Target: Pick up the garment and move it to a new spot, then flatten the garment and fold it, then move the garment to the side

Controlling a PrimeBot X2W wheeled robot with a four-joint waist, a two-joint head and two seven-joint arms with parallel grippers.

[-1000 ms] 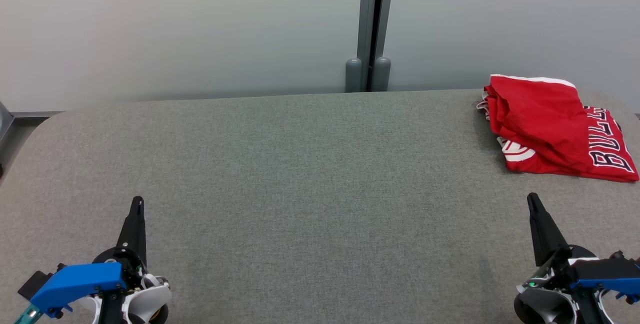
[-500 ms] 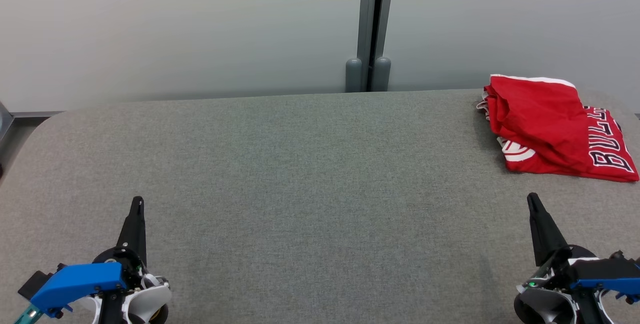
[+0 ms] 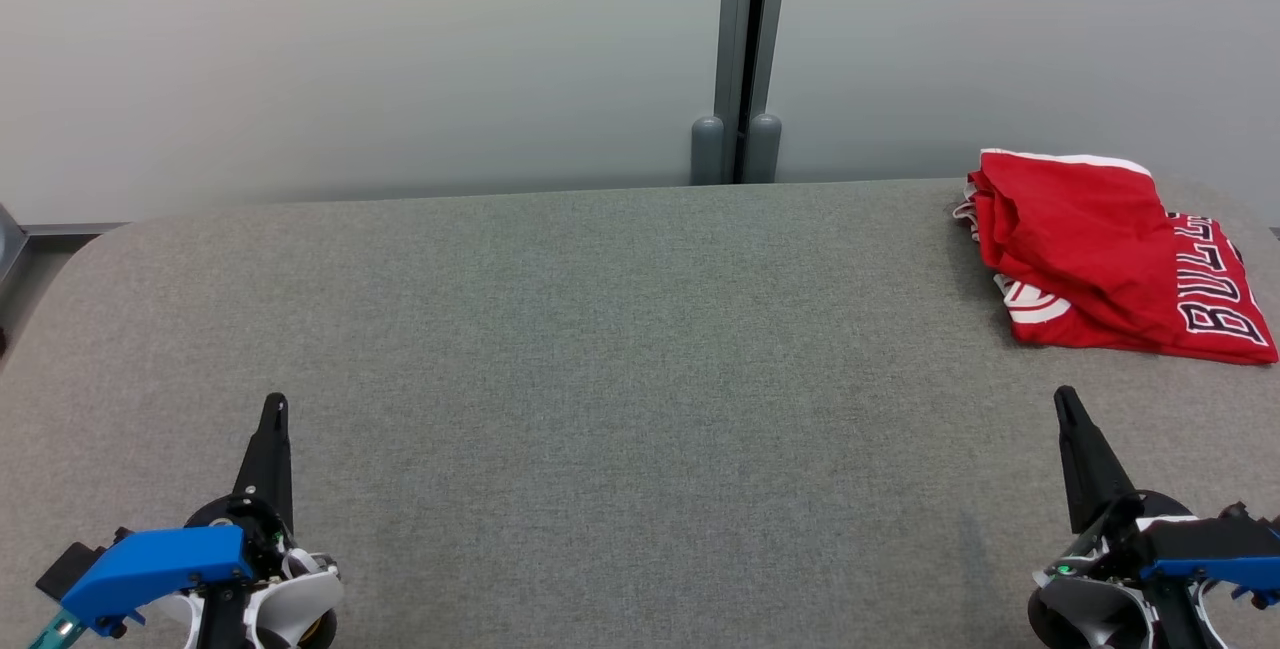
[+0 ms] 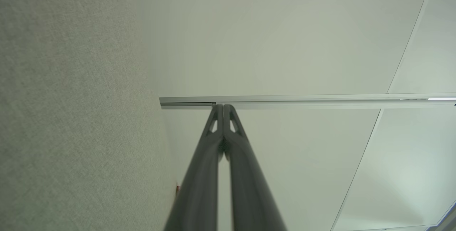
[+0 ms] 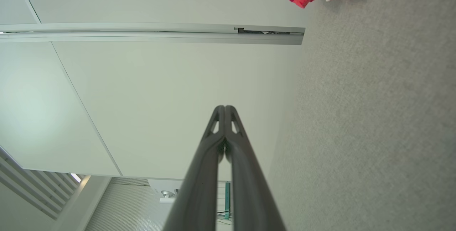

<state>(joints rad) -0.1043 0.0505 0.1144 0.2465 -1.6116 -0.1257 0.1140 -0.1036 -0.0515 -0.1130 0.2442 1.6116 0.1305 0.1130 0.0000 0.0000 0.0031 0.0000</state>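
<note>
Garment (image 3: 1105, 254) lies loosely folded at the table's (image 3: 600, 379) far right corner. Our left gripper (image 3: 273, 407) and right gripper (image 3: 1064, 399), both pressed together and empty, sit at the table's near edge. We judge it already set aside, with nothing left to grasp.

We have open grey table (image 3: 600, 329) running from our left gripper (image 3: 273, 404) and right gripper (image 3: 1063, 397) up to the pale wall (image 3: 350, 59) and its grey post (image 3: 745, 49), which close off the far side. On the right, the folded red garment (image 3: 1090, 249) lies at the far corner, ahead of the right gripper and well apart from it, taking that patch.
</note>
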